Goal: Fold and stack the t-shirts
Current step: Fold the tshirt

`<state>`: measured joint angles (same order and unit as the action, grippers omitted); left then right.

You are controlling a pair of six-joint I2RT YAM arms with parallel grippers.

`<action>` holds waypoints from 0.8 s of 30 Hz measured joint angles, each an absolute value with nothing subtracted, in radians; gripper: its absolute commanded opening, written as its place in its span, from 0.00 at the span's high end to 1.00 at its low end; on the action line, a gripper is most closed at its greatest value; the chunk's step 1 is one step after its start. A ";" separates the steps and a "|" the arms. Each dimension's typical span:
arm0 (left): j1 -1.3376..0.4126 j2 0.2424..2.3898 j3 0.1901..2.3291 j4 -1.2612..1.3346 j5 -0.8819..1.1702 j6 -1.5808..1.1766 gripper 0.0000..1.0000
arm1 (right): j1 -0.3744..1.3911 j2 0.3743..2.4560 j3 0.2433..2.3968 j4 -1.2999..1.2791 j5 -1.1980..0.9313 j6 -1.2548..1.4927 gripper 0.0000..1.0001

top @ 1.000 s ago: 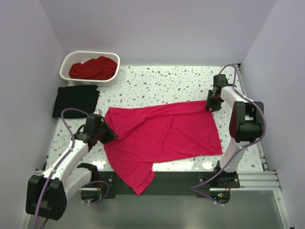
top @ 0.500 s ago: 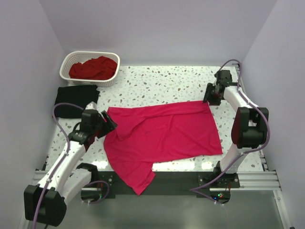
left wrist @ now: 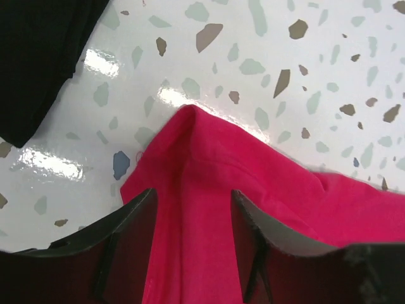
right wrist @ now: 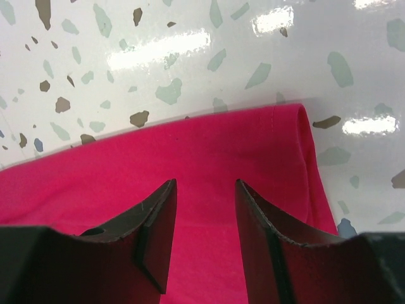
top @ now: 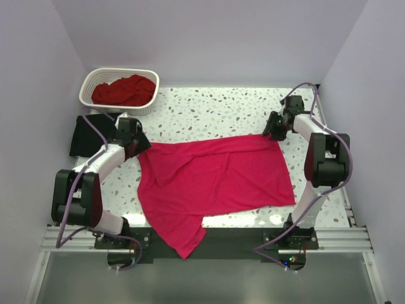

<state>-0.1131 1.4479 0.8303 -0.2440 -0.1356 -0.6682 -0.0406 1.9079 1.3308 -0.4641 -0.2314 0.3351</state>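
Two white-shelled robot arms (top: 104, 159) with black joint housings, thin purple cables (top: 302, 88) looping alongside each, left gripper (top: 143, 147) and right gripper (top: 269, 132) black, matte wedge-shaped fingers (left wrist: 130, 225).

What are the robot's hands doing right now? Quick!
Left gripper: open, above the pink t-shirt corner, holding nothing.
Right gripper: open, above that shirt's edge, holding nothing.

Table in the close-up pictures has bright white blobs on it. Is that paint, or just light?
Just light. Left wrist view: lamp glare bounces off the glossy table beside the pinkish-red t-shirt, which stays dull. Right wrist view: the same white streaks lie beyond the shirt's hem. Top external view: a bright strip of glare runs along the table's near edge.
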 measured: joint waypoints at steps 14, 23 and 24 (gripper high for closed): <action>-0.091 1.684 0.913 -0.187 -0.187 -0.662 1.00 | -0.096 2.012 1.349 -0.358 -0.302 0.397 0.58; -0.078 1.799 1.031 -0.191 -0.225 -0.641 0.99 | -0.159 2.056 1.388 -0.332 -0.362 0.470 0.58; -0.078 1.809 1.045 -0.192 -0.226 -0.635 0.96 | -0.162 2.059 1.394 -0.332 -0.362 0.471 0.58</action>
